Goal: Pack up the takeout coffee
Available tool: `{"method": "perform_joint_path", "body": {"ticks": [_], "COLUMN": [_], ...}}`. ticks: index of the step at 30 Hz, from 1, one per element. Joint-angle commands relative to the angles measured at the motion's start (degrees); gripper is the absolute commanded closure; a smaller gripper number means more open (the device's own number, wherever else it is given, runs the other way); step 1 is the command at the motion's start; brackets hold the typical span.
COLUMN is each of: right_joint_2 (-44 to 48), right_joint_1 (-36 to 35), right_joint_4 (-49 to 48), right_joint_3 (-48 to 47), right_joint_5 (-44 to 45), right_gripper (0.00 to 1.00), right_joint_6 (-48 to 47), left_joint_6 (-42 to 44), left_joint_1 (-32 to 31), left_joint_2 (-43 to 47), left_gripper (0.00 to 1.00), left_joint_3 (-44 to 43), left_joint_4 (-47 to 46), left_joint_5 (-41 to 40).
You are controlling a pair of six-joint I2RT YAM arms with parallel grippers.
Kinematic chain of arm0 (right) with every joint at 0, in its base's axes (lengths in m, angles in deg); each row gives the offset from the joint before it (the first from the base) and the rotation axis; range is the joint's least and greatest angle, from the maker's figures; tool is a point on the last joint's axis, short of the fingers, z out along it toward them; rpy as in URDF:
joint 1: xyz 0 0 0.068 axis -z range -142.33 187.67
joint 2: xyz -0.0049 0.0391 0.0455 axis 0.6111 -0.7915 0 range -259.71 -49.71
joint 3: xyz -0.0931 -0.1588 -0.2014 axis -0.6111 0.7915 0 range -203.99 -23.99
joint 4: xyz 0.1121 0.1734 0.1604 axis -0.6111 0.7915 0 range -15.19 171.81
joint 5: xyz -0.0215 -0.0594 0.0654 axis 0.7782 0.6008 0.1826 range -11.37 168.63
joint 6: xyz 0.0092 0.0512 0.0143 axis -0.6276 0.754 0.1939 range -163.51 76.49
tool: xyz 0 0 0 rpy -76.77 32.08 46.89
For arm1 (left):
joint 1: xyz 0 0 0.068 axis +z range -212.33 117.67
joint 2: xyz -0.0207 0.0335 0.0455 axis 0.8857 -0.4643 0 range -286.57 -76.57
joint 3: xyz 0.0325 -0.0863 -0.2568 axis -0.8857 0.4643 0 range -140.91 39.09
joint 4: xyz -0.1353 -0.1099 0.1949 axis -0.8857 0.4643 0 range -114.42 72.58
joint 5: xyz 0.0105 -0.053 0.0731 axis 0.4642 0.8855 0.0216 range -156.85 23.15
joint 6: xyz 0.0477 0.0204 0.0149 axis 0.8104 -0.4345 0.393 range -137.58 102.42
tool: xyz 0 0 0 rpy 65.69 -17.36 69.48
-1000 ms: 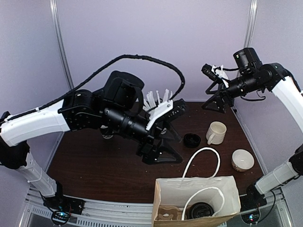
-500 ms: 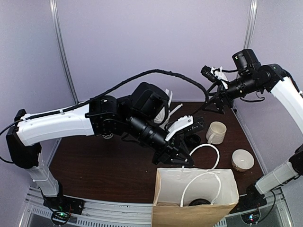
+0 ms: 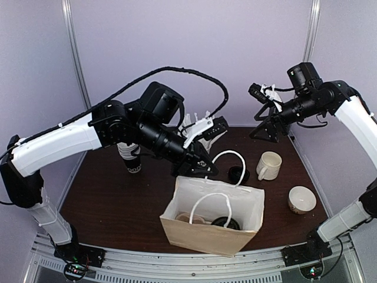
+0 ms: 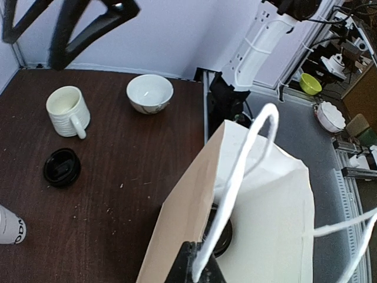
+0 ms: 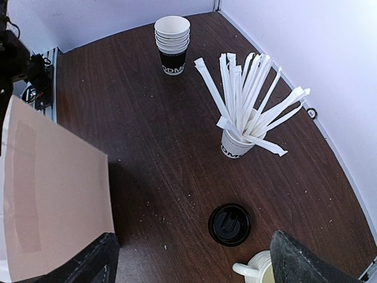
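Observation:
The takeout coffee (image 3: 225,223) stands inside the brown paper bag (image 3: 206,236); only its round black lid shows through the bag's mouth. In the left wrist view the same coffee lid (image 4: 224,236) peeks out behind the bag's wall (image 4: 182,218). My left gripper (image 3: 200,168) (image 4: 197,271) is shut on one white handle (image 3: 228,155) (image 4: 244,171) of the bag, and the bag leans. My right gripper (image 3: 268,127) (image 5: 194,265) hangs open above the back right of the table, with nothing between its fingers.
A loose black lid (image 3: 238,174) (image 5: 230,224) lies behind the bag, beside a white mug (image 3: 269,165) and a white bowl (image 3: 301,199). A stack of lidless cups (image 3: 131,158) (image 5: 172,44) and a cup of white sticks (image 5: 241,141) stand at the back.
My left gripper shut on the bag's handle and drew the bag leftward and away from the near edge, tilting it. The right arm barely moved.

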Motion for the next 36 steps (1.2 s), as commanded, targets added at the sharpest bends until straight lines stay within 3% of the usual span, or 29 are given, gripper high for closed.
{"method": "perform_joint_path", "body": {"ticks": [1,11,13,16,22,26,30,36], "right_joint_2": [0.02,-0.93,-1.53,-2.8,-7.94,-11.92,-16.3,-22.88], "right_joint_1": [0.49,0.54,0.67,0.76,1.46,1.45,1.75,4.31], "right_joint_4": [-1.21,-2.21,-2.87,-5.27,-9.55,-12.09,-15.76,-22.6], "right_joint_3": [0.61,-0.14,-0.45,-0.22,-0.74,-0.75,-0.89,-2.14], "right_joint_5": [0.07,1.33,2.27,4.73,7.68,8.49,8.21,0.7], "right_gripper": [0.07,0.07,0.08,0.09,0.16,0.21,0.26,0.3], "right_joint_6": [0.45,1.25,1.93,3.89,7.65,9.24,12.63,20.69], "left_joint_6": [1.73,1.71,1.79,1.95,6.88,11.77,11.27,12.77], "left_joint_1": [2.84,5.73,5.77,5.82,5.79,6.34,9.63,12.37], "left_joint_2": [2.42,3.41,4.24,5.93,10.63,15.79,21.46,27.42], "left_gripper": [1.0,1.0,0.77,0.51,0.22,0.11,0.07,0.07], "left_joint_3": [2.69,6.44,7.47,8.68,10.67,14.39,22.83,35.63], "left_joint_4": [-1.86,-4.17,-5.54,-7.78,-10.01,-11.04,-19.37,-32.3], "left_joint_5": [-0.59,-2.28,-3.94,-8.04,-18.58,-28.19,-37.13,-39.61]}}
